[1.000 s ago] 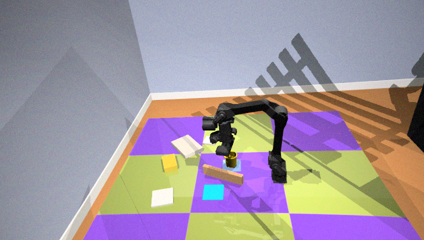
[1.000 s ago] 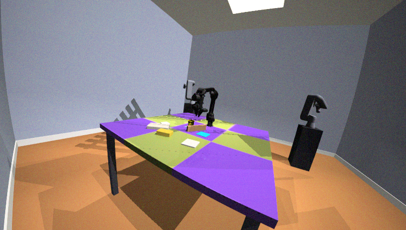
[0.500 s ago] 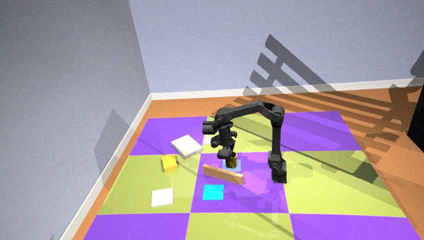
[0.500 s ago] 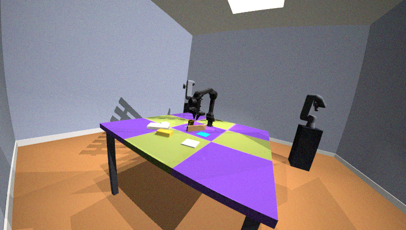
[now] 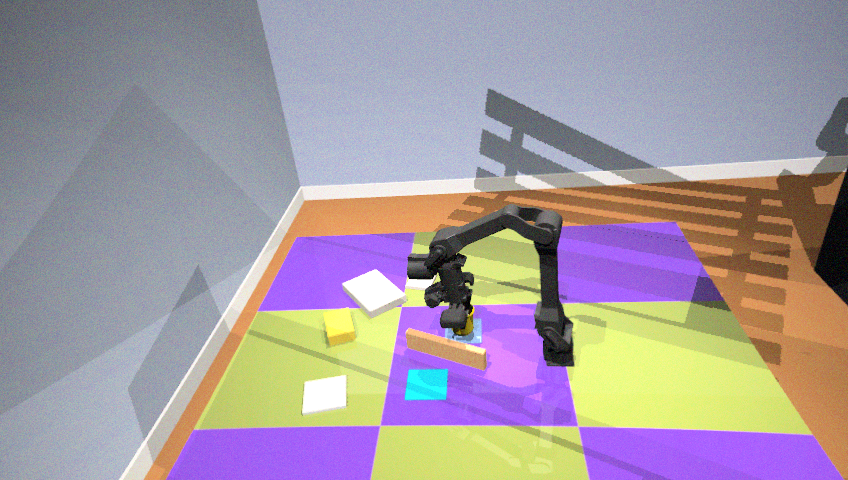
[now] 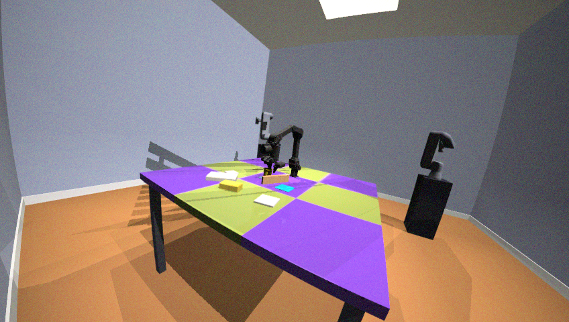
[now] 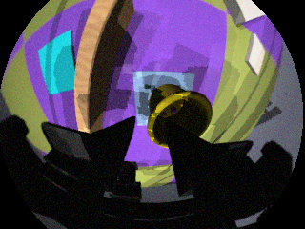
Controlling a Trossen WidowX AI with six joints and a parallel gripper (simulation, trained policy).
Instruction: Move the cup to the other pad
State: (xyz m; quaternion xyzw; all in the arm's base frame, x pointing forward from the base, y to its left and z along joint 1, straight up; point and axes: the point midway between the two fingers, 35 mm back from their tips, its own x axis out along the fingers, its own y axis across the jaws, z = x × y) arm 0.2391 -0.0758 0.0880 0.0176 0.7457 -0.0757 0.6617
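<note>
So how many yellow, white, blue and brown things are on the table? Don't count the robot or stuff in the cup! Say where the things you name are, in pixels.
Yellow: 2 (cup [image 5: 470, 321] [image 6: 268, 172] [image 7: 200, 109], block [image 5: 339, 325] [image 6: 230, 186])
White: 3 (big slab [image 5: 373, 290] [image 6: 219, 176] [image 7: 247, 10], front slab [image 5: 324, 393] [image 6: 266, 200], back slab [image 5: 420, 284] [image 7: 255, 53])
Blue: 2 (bright pad [image 5: 426, 384] [image 6: 284, 188] [image 7: 57, 64], pale pad [image 5: 475, 337] [image 6: 260, 177] [image 7: 141, 86])
Brown: 1 (plank [image 5: 446, 349] [image 6: 275, 179] [image 7: 90, 62])
Total: 8
</note>
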